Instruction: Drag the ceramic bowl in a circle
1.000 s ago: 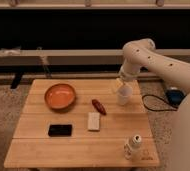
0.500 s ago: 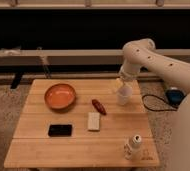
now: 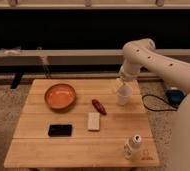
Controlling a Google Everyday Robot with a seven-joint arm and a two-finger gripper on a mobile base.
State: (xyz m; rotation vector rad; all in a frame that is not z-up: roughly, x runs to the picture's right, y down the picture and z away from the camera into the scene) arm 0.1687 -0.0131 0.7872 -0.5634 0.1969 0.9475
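— While the arm (image 3: 138, 55) bends down over the table (image 3: 78, 150), where is the gripper (image 3: 122, 84)?

— At the back right part of the table, pointing down, well above the wood. Its jaws stand open.

— And the ceramic bowl (image 3: 60, 96)?

— On the back left part of the table, upright, well apart from the jaws. It lies to their left as the camera sees it, at about the same depth, with bare wood between them. Nothing touches it.

— What else is on the table?

— A small red thing (image 3: 98, 106) lies between the bowl and the jaws, a little nearer the camera. Just in front of it is a white block (image 3: 93, 121). A flat black thing (image 3: 60, 130) lies in front of the bowl, and a small white bottle (image 3: 133, 145) stands near the front right corner.
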